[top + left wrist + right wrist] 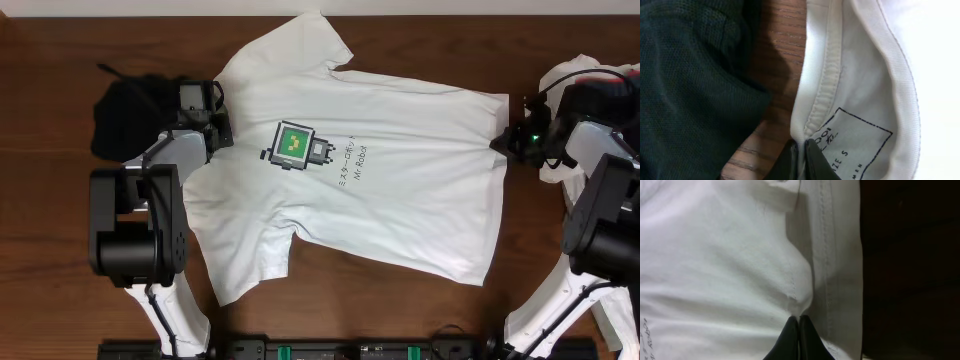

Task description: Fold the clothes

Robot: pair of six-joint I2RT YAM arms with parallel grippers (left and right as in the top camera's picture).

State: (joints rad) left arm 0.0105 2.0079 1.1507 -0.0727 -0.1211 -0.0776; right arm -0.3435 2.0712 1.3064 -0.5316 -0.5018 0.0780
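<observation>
A white T-shirt (400, 190) with a green-and-grey pixel-robot print (295, 147) lies flat across the table, collar to the left and hem to the right. My left gripper (222, 128) is shut on the collar edge (827, 75), with white fabric pinched between the dark fingertips (812, 157) beside the size label (860, 145). My right gripper (500, 143) is shut on a small raised fold of the shirt just inside the stitched hem (840, 255); the jaws (798, 322) meet under that fold. A black garment (125, 110) lies bunched left of the collar.
More clothes (590, 80) are heaped at the right table edge behind the right arm. The black garment (690, 85) lies close beside the left fingers, with a strip of bare wood (775, 60) between it and the collar. Both arm bases stand at the front.
</observation>
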